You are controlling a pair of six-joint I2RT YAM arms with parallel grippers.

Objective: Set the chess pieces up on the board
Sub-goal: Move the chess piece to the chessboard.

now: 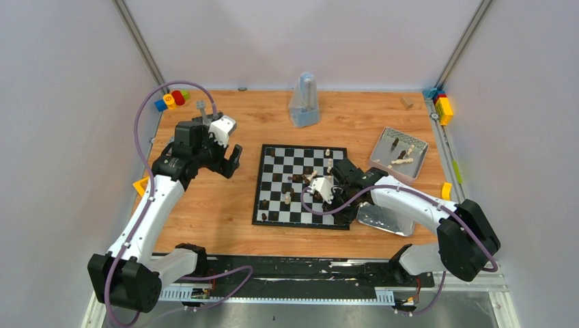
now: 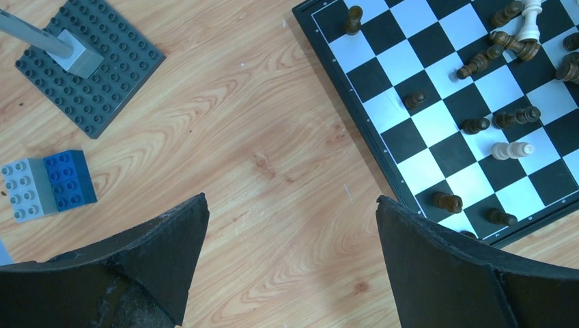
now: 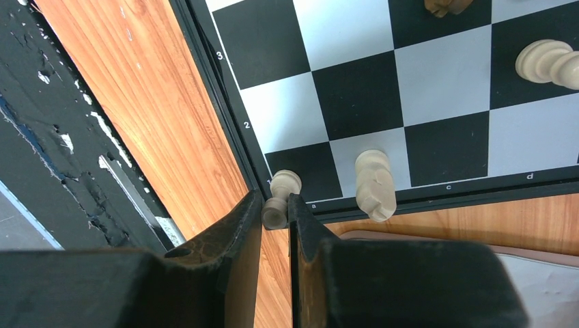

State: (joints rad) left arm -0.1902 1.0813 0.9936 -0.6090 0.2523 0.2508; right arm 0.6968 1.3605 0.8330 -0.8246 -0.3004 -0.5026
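Observation:
The black and white board [image 1: 273, 205] lies mid-table with dark and cream chess pieces [image 1: 295, 179] scattered on it, several tipped over. My right gripper [image 3: 275, 205] is at the board's near right corner [image 1: 345, 217], shut on a small cream piece [image 3: 285, 183] that stands on the black corner square. A cream knight [image 3: 375, 183] stands on the square beside it. My left gripper [image 2: 290, 205] is open and empty over bare wood, left of the board [image 2: 369, 147]; it also shows in the top view [image 1: 232, 160].
A silver tray [image 1: 382, 142] with several pieces sits right of the board. A second tray [image 1: 382, 219] lies by my right arm. A grey studded baseplate [image 2: 89, 68] and blue-grey blocks [image 2: 48, 184] lie left. Coloured blocks [image 1: 172, 99] sit at the back corners.

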